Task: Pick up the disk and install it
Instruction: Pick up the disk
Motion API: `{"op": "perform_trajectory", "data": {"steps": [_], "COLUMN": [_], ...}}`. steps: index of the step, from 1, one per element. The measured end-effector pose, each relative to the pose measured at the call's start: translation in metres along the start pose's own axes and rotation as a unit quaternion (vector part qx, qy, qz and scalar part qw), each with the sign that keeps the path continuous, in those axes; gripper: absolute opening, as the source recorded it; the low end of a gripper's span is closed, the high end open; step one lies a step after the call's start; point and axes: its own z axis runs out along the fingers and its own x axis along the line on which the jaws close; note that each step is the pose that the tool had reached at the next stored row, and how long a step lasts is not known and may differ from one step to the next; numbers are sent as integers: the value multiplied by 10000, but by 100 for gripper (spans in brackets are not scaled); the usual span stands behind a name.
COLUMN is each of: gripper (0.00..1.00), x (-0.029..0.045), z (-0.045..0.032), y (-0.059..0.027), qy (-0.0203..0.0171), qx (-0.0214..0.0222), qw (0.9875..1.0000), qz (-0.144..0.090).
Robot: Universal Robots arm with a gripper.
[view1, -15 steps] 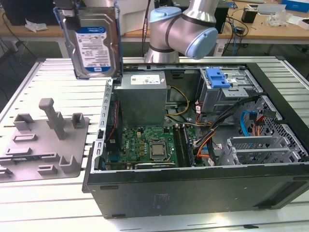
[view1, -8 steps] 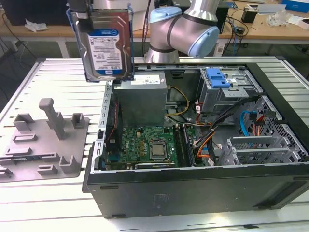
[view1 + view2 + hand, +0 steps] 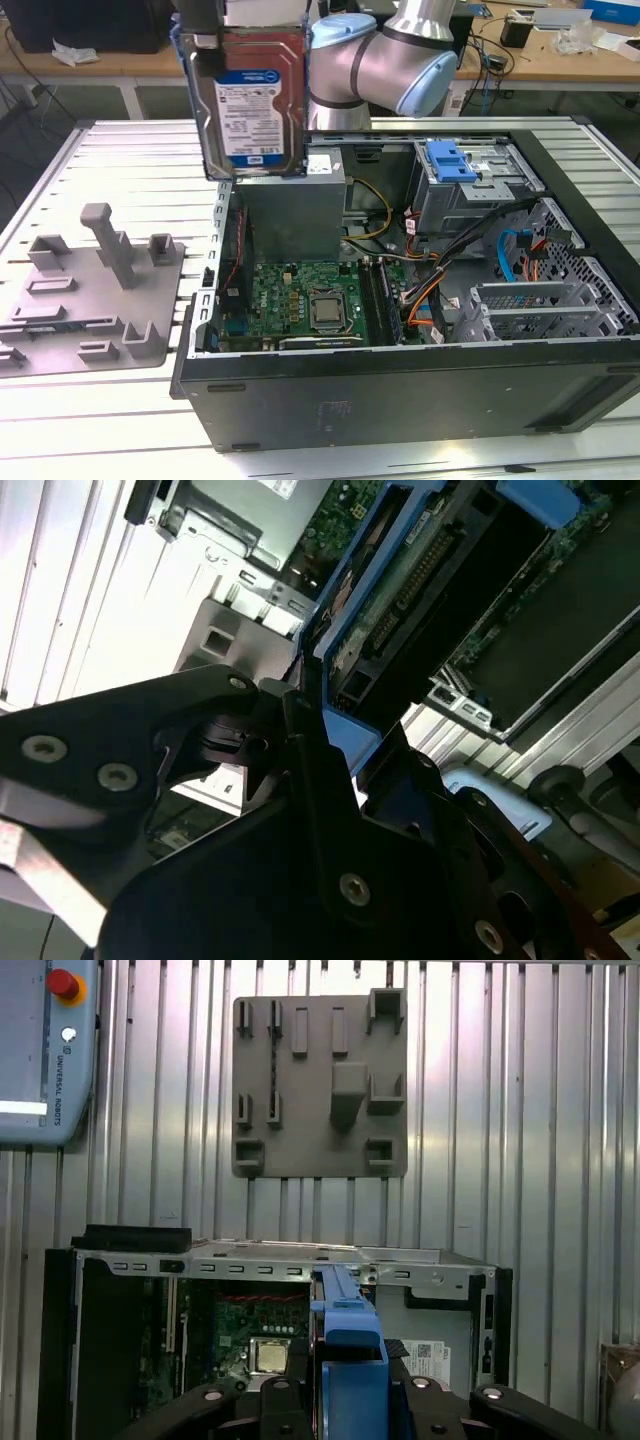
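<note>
Holds the disk (image 3: pixel 255 100) tight in the hand (image 3: pixel 350 1395), standing up, high over the open computer box (image 3: pixel 400 400) on the bench (image 3: pixel 120 160).

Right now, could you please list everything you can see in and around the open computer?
disk: one, silver with a blue carrier frame, held upright above the case.
computer case: one, black, open, lying on the table.
motherboard: one, green, inside the case.
power-supply box: one, grey, inside the case beside the motherboard.
latch plate: one, light blue, on the drive bay.
fixture plate: one, grey, on the table at the exterior view's left of the case.
table: one, silver, slatted.
teach pendant: one, grey with a red button, near the fixture plate.
arm: one, silver with light-blue caps, behind the case.
gripper: one, black, shut on the disk.
</note>
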Motion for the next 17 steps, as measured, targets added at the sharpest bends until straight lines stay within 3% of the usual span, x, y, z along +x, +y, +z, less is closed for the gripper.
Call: {"op": "perform_trajectory", "data": {"steps": [7, 13, 17], "gripper": [37, 37, 37], "x": [226, 376, 523], "z": [-8, -14, -19], "y": [-331, -554, -770], "qy": [0, 0, 0], "qx": [0, 0, 0], "qw": [10000, 10000, 10000], "qz": [0, -1, -1]}}
